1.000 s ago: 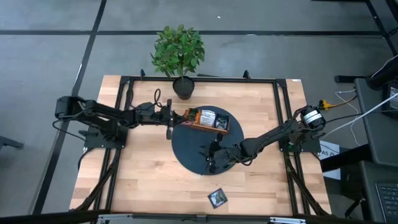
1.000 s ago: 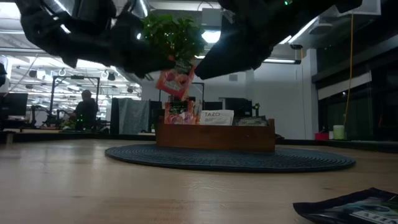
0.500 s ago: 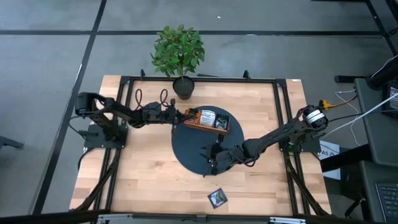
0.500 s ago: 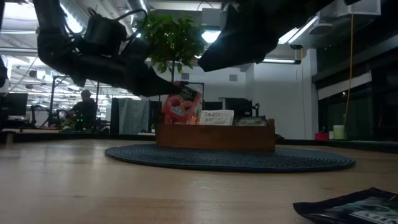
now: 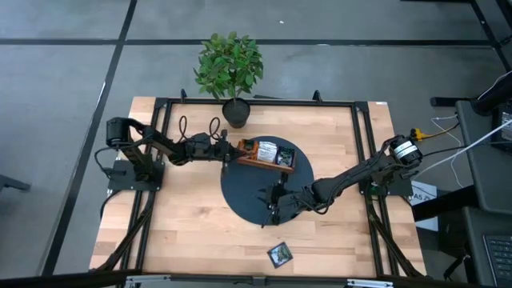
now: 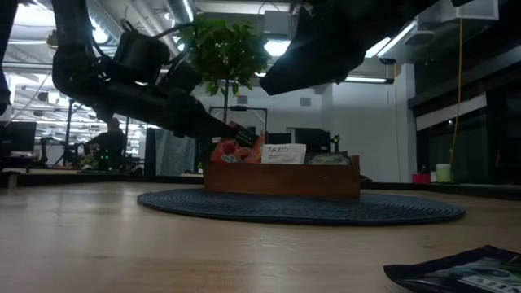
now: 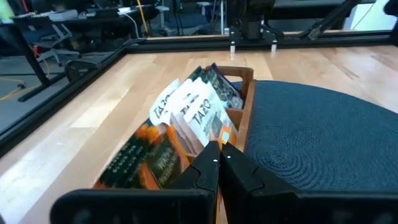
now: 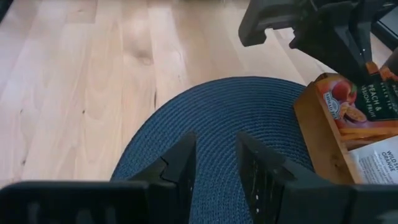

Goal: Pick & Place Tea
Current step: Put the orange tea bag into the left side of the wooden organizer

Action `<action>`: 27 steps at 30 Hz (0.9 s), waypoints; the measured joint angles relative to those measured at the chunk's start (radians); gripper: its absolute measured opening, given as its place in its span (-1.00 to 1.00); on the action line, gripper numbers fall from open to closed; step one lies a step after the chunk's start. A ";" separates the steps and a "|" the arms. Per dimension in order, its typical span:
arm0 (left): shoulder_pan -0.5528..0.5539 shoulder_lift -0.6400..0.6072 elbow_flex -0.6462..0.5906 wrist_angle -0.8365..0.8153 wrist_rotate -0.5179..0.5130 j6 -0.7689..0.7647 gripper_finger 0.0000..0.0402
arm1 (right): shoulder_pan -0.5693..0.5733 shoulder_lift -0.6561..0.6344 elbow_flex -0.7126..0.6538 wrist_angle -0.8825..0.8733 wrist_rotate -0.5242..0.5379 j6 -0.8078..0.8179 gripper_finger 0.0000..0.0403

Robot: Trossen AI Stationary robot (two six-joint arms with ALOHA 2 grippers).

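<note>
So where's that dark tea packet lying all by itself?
In the high view the lone dark tea sachet lies on bare wood near the table's front edge, below the round blue mat, apart from the wooden tray.

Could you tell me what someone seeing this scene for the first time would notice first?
Probably the left hand, shut and reaching down to the near end of the wooden tray packed with tea sachets, which stands on a round dark blue mat mid-table. Next, the leafy potted plant at the table's far edge, and one dark sachet lying alone on the bare wood near the front edge.
</note>
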 joint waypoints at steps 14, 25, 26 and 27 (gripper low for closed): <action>0.000 0.000 0.043 -0.007 -0.006 0.000 -0.99 | 0.000 0.000 0.000 -0.001 0.000 0.000 -0.42; 0.000 0.000 0.043 -0.070 -0.026 0.000 -0.99 | 0.000 0.000 0.001 -0.001 -0.001 0.000 -0.42; 0.000 0.000 0.043 -0.080 -0.030 0.000 -0.99 | 0.000 0.000 0.001 -0.001 -0.001 0.000 -0.42; 0.000 0.000 0.043 -0.084 -0.030 -0.001 -0.99 | 0.000 0.000 0.001 -0.001 -0.001 0.000 -0.42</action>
